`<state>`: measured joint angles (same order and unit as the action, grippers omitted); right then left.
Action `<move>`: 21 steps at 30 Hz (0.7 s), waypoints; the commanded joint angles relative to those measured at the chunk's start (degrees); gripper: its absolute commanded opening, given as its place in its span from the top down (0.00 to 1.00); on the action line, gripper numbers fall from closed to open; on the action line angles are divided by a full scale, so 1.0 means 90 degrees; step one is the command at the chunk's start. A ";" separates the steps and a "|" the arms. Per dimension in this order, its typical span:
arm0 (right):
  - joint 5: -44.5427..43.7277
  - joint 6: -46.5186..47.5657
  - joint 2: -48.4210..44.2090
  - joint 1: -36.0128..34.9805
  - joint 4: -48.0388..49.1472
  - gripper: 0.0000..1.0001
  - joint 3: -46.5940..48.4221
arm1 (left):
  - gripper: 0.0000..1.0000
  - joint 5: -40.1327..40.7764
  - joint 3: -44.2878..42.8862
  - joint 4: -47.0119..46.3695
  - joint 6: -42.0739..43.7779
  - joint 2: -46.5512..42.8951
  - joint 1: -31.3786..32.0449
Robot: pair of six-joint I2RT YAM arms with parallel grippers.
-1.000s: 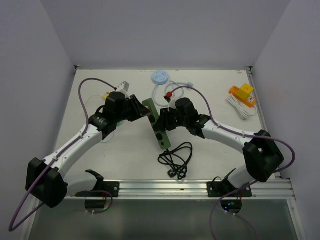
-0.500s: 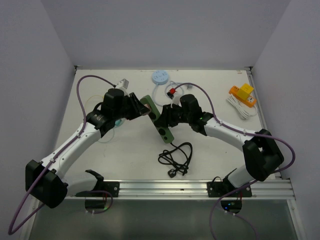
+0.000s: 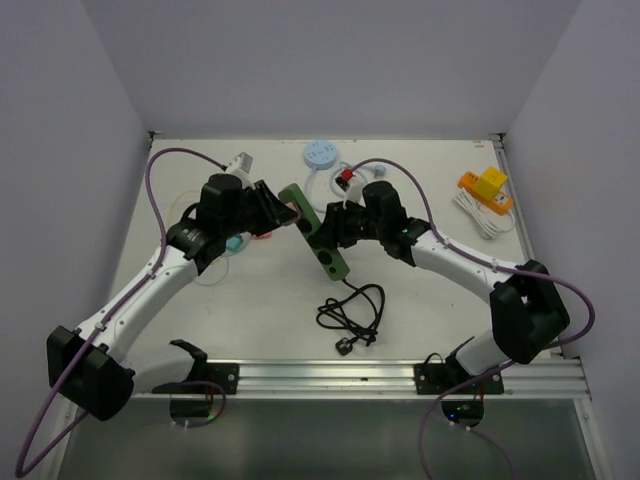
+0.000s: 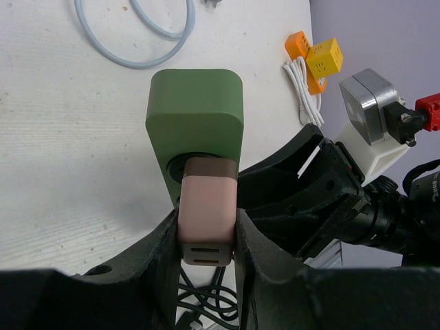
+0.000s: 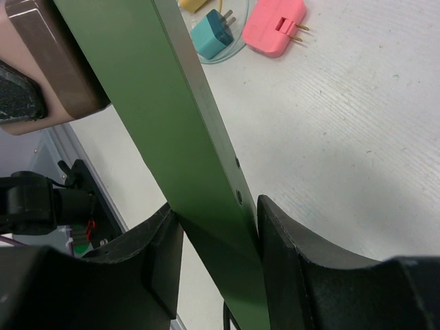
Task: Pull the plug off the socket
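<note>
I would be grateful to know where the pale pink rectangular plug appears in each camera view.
Top external: the pale pink rectangular plug is left of centre, at the far end of the green power strip.
Left wrist: the plug is lower centre, below the strip's end.
Right wrist: the plug is in the top left corner, cut off.
Shared landmark: the green strip.

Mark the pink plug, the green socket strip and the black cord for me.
pink plug [image 4: 207,206], left wrist view, middle of its body.
green socket strip [image 5: 161,117], right wrist view, its broad long face.
black cord [image 3: 352,314], top view, middle of the coil.
</note>
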<state>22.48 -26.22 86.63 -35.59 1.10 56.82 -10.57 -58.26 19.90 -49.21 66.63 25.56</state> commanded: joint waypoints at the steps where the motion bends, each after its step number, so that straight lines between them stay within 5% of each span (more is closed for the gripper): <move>1: -0.2264 -0.0621 0.0286 0.1084 -0.1480 1.00 -0.0073 | 1.00 0.0841 -0.0109 -0.0218 -0.0147 -0.0383 0.0137; 7: -0.2244 -0.0925 0.0501 0.1025 -0.1363 1.00 0.0064 | 1.00 0.1145 -0.0216 -0.0502 -0.0177 -0.0001 0.0987; 12: -0.2478 -0.0876 0.0677 0.1093 -0.1392 1.00 0.0015 | 1.00 0.1145 -0.0411 -0.0346 -0.0157 -0.0186 0.0988; 21: -0.2449 -0.0632 0.0667 0.1308 -0.1489 1.00 0.0024 | 1.00 0.0080 -0.0363 -0.0161 -0.0187 -0.0772 -0.0622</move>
<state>24.82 -28.45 89.34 -33.04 -1.10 57.95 -8.51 -58.28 18.13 -50.63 69.01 26.44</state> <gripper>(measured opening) 0.478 0.347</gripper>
